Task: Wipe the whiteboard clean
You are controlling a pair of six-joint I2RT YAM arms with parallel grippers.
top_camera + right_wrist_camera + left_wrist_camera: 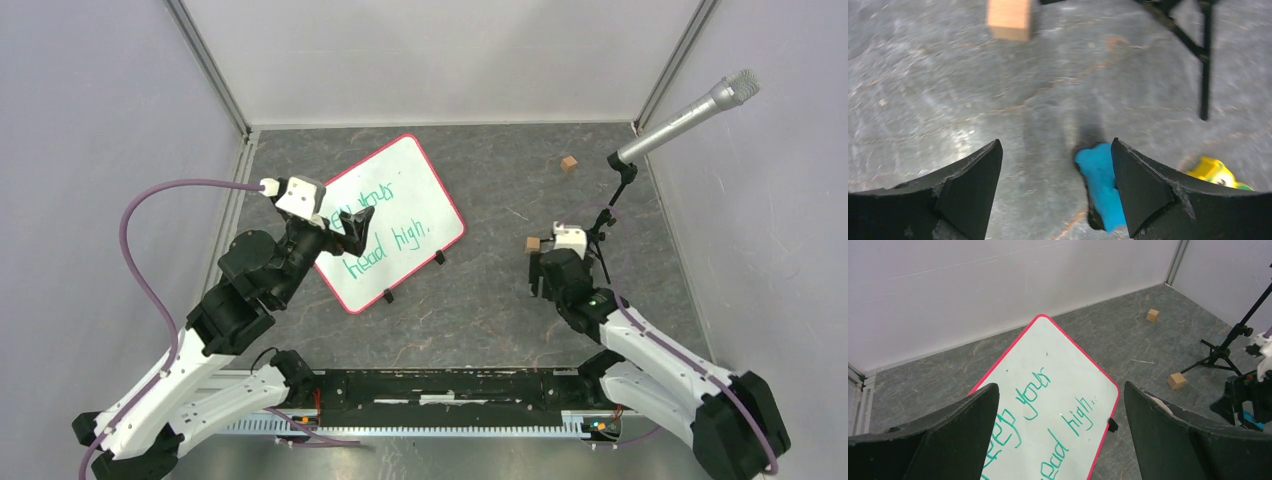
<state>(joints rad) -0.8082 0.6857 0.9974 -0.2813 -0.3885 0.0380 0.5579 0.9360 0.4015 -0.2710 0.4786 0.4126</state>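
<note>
The whiteboard (pixel 395 215) lies tilted on the grey table, white with a red rim, black clip feet and green writing "keep your head high". It also shows in the left wrist view (pixel 1058 370). My left gripper (pixel 356 224) is open and empty, hovering over the board's left part (pixel 1060 390). My right gripper (pixel 547 280) points down to the right of the board, open (pixel 1055 145). A blue object with a dark underside (pixel 1100 182) lies on the table just inside its right finger (pixel 1143 190); whether they touch I cannot tell.
Two small wooden cubes (pixel 569 163) (pixel 533 244) lie right of the board. A microphone (pixel 690 112) on a black tripod (pixel 1220 352) stands at the right. A yellow thing (pixel 1215 172) lies beside the right finger. White walls enclose the table.
</note>
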